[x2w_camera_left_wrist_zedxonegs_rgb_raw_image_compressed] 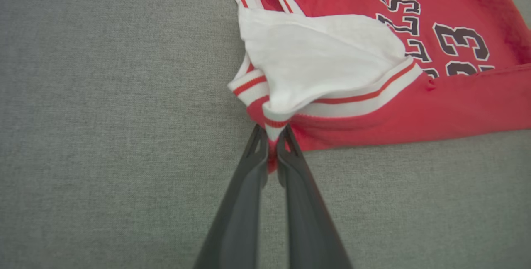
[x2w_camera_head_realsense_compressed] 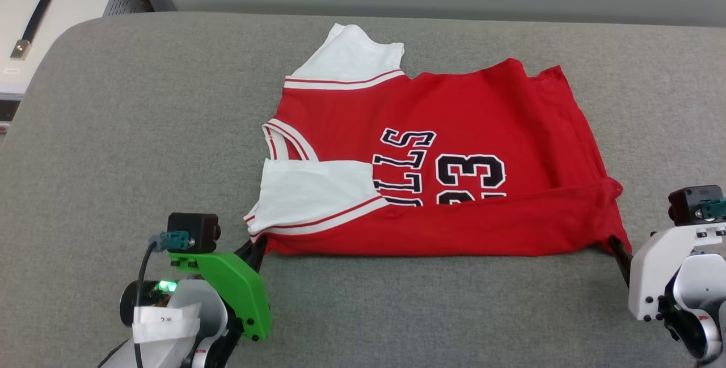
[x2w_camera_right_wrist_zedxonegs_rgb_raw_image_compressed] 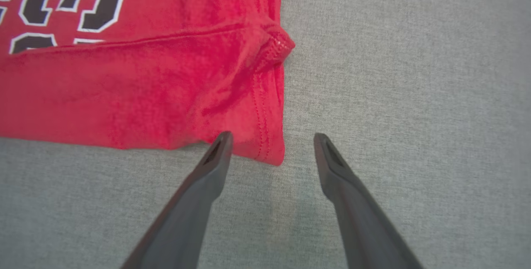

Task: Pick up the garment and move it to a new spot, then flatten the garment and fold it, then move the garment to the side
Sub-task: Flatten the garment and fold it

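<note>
Grey table (x2w_camera_head_realsense_compressed: 142, 130), garment (x2w_camera_head_realsense_compressed: 454, 118) lying crosswise, collar (x2w_camera_head_realsense_compressed: 278, 141) leftward, left gripper (x2w_camera_left_wrist_zedxonegs_rgb_raw_image_compressed: 271, 134) pinching it, right gripper (x2w_camera_right_wrist_zedxonegs_rgb_raw_image_compressed: 272, 135) spread.

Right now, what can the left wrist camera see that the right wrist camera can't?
The left wrist view adds the white sleeve with striped trim, and the left end effector pinched shut on a corner of the garment. The right wrist view adds the stitched red hem corner, sitting between the open right end effector fingers. Both share red fabric, the black-and-white number print and the grey surface.
</note>
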Controlling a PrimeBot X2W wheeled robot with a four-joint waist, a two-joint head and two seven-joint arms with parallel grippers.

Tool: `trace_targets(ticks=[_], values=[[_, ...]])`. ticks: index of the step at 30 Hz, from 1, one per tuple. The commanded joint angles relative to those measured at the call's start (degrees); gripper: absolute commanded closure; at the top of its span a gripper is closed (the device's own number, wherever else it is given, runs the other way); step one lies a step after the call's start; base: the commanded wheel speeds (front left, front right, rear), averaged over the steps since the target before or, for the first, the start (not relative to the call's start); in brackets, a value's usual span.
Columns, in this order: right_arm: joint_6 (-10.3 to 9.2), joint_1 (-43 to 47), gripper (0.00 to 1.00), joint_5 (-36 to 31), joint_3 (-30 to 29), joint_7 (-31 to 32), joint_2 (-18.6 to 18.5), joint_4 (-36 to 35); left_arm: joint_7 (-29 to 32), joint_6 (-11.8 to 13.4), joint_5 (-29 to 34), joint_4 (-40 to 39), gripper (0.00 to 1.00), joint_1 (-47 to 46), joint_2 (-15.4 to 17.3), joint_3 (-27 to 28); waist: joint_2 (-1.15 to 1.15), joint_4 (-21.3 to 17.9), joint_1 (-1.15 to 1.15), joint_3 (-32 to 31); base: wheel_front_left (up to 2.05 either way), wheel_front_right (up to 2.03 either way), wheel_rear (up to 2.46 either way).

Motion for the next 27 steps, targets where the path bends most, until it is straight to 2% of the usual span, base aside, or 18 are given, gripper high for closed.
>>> trace_targets(ticks=[1,9,17,19,20,21,27], values=[[-0.09,-1.6,0.0,-0.8,0.0,0.2,0.2,1.5,0.1,0.4,0.8,-0.6,1.0,-0.3,0.3,0.0,0.0,0.7,0.0,0.7,0.0,0.0,0.0],[-0.09,-5.4,0.0,-3.1,-0.4,0.6,1.5,9.4,-0.1,0.2,1.5,-2.3,1.0,-0.7,0.7,-0.6,0.0,1.8,0.0,1.7,0.0,0.0,0.0],[-0.09,-6.1,0.0,-1.6,2.1,1.6,1.8,13.9,-0.4,-0.5,1.5,-2.3,1.0,-1.1,0.6,-0.9,0.0,1.9,0.0,2.8,0.0,0.0,0.0],[-0.09,-6.0,0.56,-0.5,3.0,2.4,1.8,14.9,-0.4,-0.6,1.5,-2.1,1.0,-1.3,0.6,-1.0,0.0,1.9,0.0,3.1,0.0,0.0,0.0],[-0.09,-6.0,0.91,0.0,3.3,2.7,1.7,15.1,-0.3,-0.6,1.5,-2.0,1.0,-1.4,0.7,-0.9,0.0,1.8,0.0,3.2,0.0,0.0,0.0],[-0.09,-6.0,1.0,0.4,3.4,2.8,1.7,15.3,-0.3,-0.6,1.5,-1.9,1.0,-1.5,0.7,-0.9,0.0,1.8,0.0,3.3,0.0,0.0,0.0],[-0.09,-6.2,1.0,1.2,2.4,1.1,0.5,15.9,-0.2,-0.8,1.2,-0.6,1.0,-1.5,0.7,-1.1,0.0,1.4,0.0,2.6,0.0,0.0,0.0]])
